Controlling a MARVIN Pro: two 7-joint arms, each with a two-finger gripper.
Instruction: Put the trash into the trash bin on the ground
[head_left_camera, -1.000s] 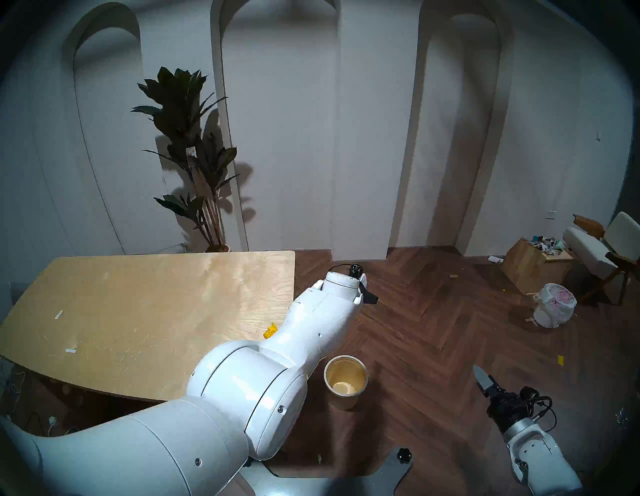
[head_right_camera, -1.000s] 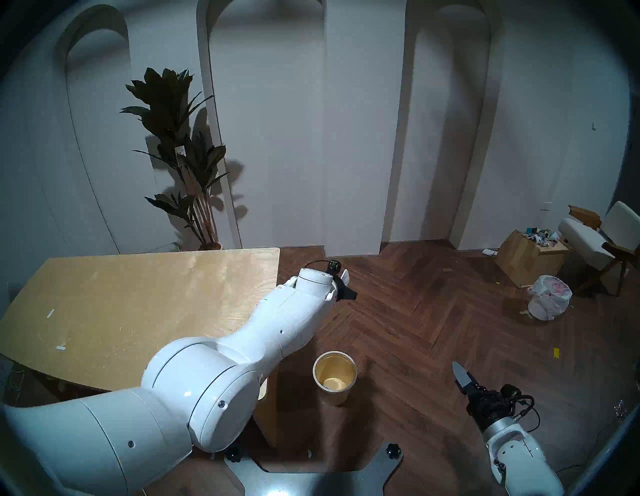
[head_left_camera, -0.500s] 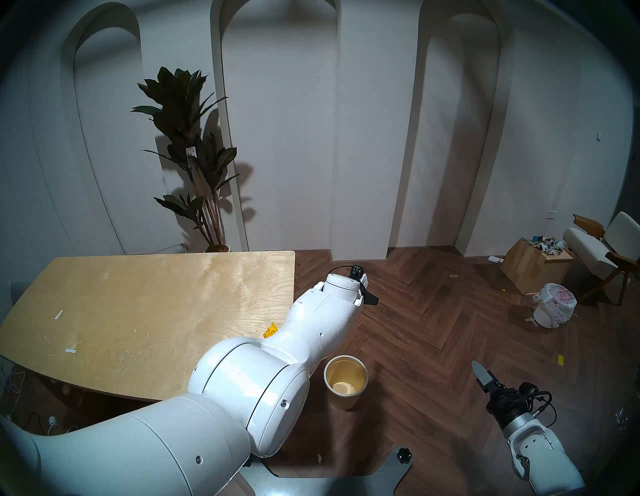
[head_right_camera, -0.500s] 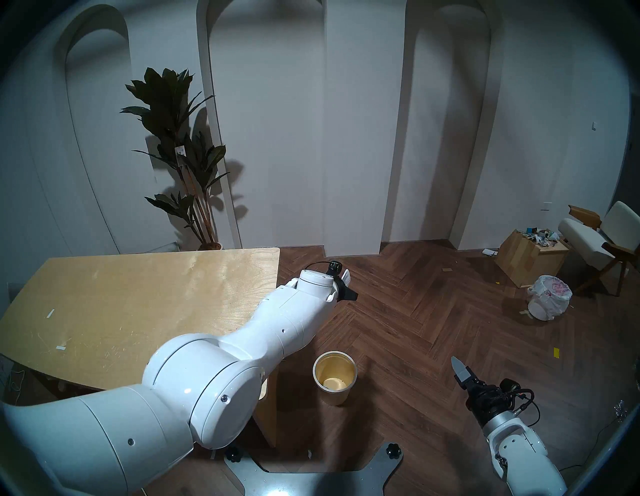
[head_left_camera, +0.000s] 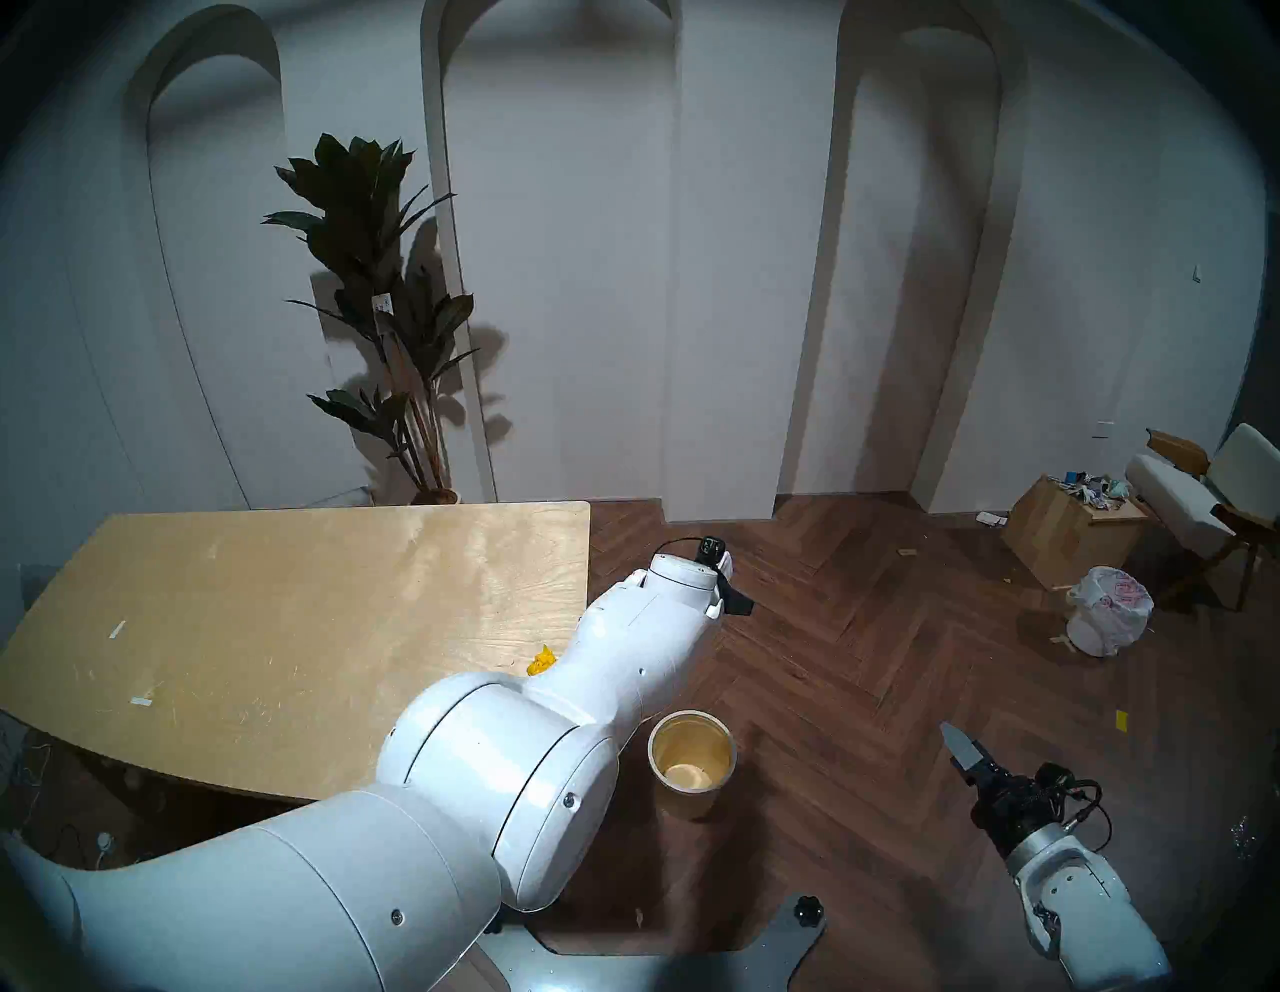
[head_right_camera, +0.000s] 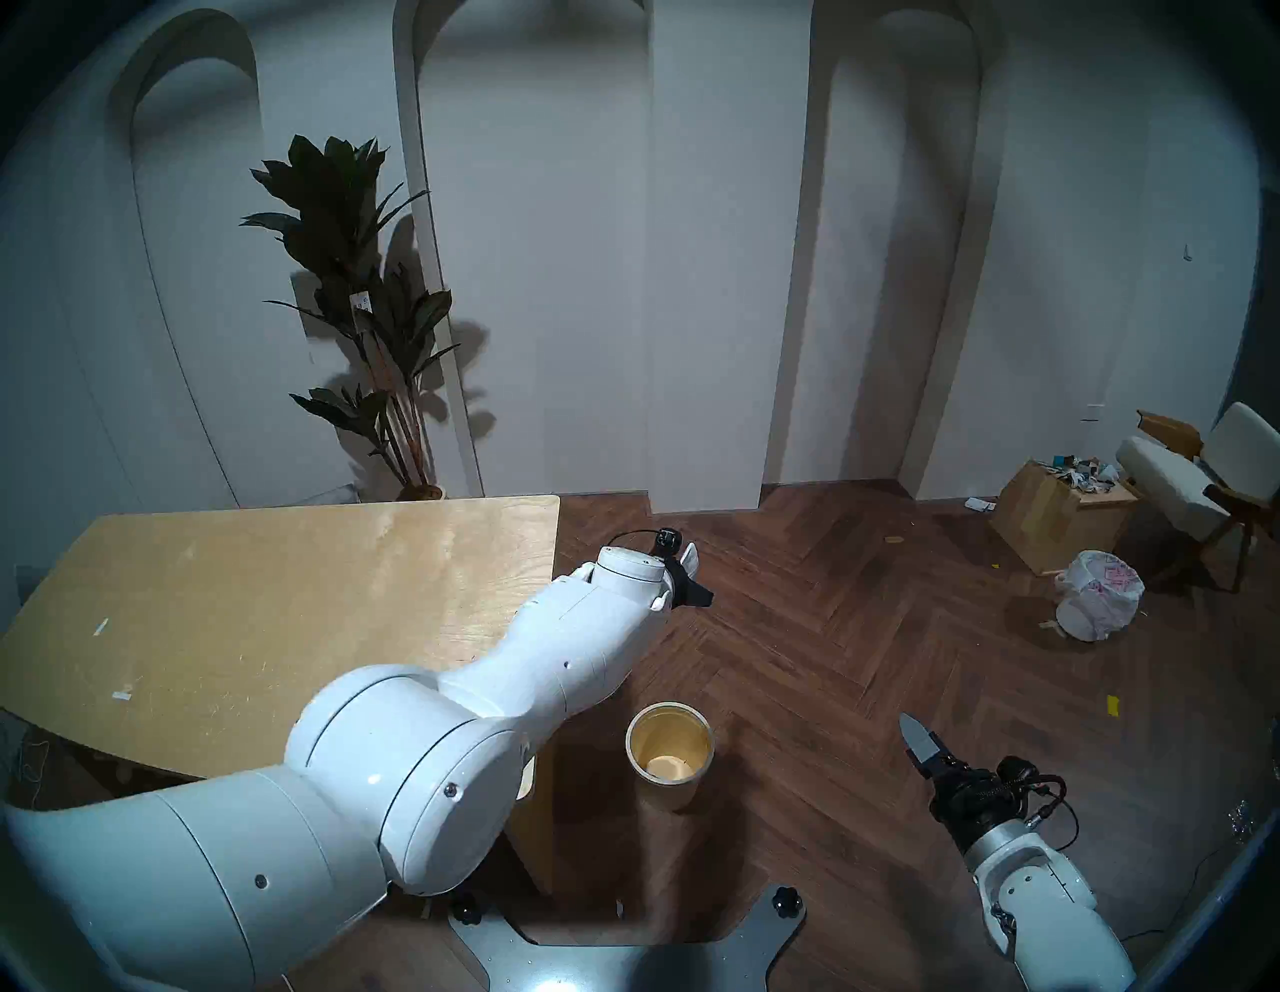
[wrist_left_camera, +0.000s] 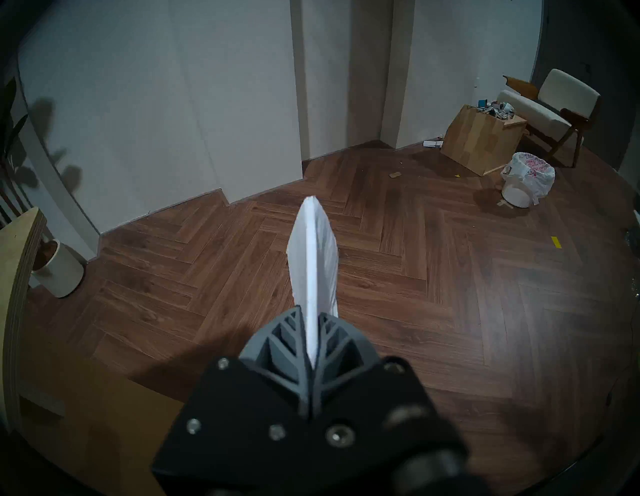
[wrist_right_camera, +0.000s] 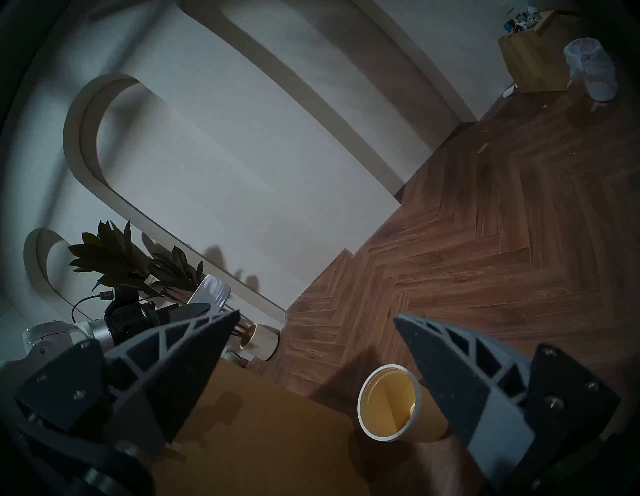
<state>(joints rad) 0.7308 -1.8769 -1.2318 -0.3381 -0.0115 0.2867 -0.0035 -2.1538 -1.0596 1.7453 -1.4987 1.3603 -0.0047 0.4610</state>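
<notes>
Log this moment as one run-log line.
left gripper: shut on white packet, over floor | right gripper: open, empty | cream bin: on floor | yellow scrap: on table

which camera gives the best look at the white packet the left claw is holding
The left wrist view: the white packet stands edge-on, clamped in the left claw. The right wrist view shows its flat face, small. Both head views catch only a sliver past the wrist.

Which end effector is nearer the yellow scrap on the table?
Left. The left end effector is past the table edge beyond the scrap; the right end effector hangs far across the floor.
</notes>
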